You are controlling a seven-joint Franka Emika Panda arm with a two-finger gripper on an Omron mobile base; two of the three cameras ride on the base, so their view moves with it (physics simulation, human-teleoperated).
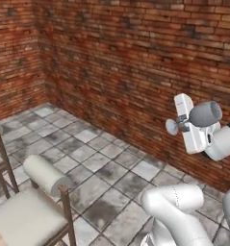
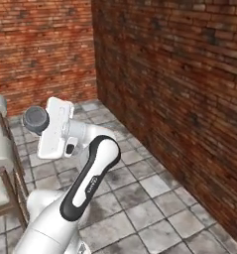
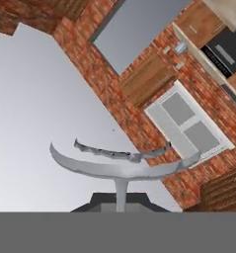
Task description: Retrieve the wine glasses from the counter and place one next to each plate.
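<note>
- Red brick wall (image 1: 135, 62): coarse, mortared courses meeting at a corner; grey mottled floor tiles (image 1: 102, 178) run to its foot.
- Cushioned stool (image 1: 25, 216): pale padded seat with roll back on a dark wooden frame, at the left edge.
- Gripper (image 1: 186, 122): white hand, jaws closed on the thin stem of a wine glass (image 1: 205, 114); carry step, judged; next the base must face a plate so the glass can be stood beside it.
- Wine glass: grey translucent rounded bowl, round foot, held sideways, well above the floor.
</note>
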